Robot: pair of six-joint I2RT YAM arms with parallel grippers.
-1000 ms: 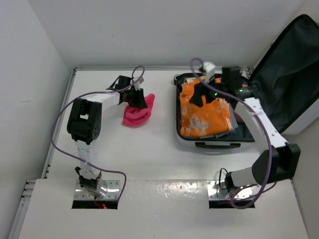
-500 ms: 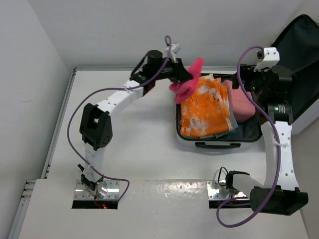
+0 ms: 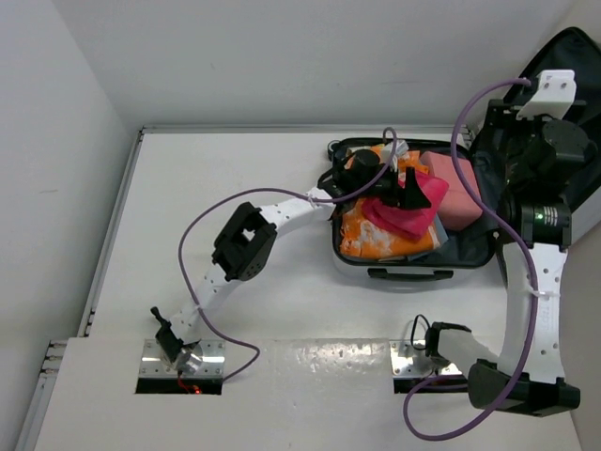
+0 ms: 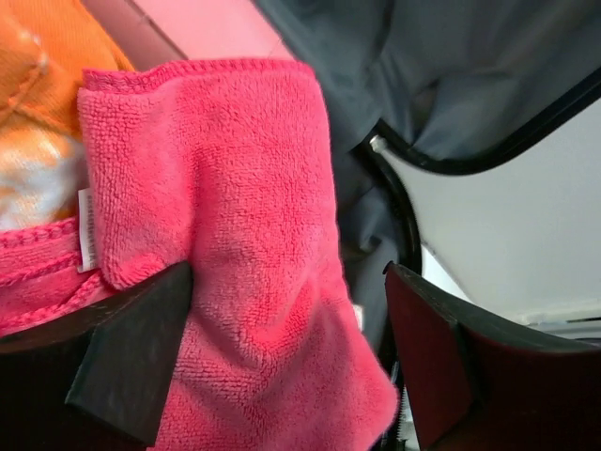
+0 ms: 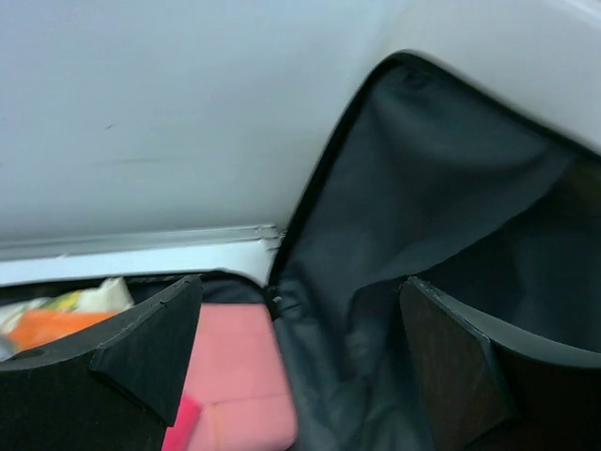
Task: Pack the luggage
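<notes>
The left hand (image 4: 282, 362) has carried the towel (image 4: 216, 188) into the luggage (image 3: 465, 249) and opened wide over it. One more item is packed. The right hand (image 5: 300, 352) is wide and empty.

Left claw (image 4: 286, 310) gapes, stretched far forward; right claw (image 5: 300, 296) gapes, raised high.

Fluffy pink microfibre towel (image 4: 235, 235) with stitched hem, matt dark grey woven fabric lining the luggage (image 5: 441, 216), crumpled orange printed cloth (image 3: 362, 235), smooth matt pink box (image 5: 235, 376), smooth white worktop (image 3: 235, 169), faintly glossy near the front
</notes>
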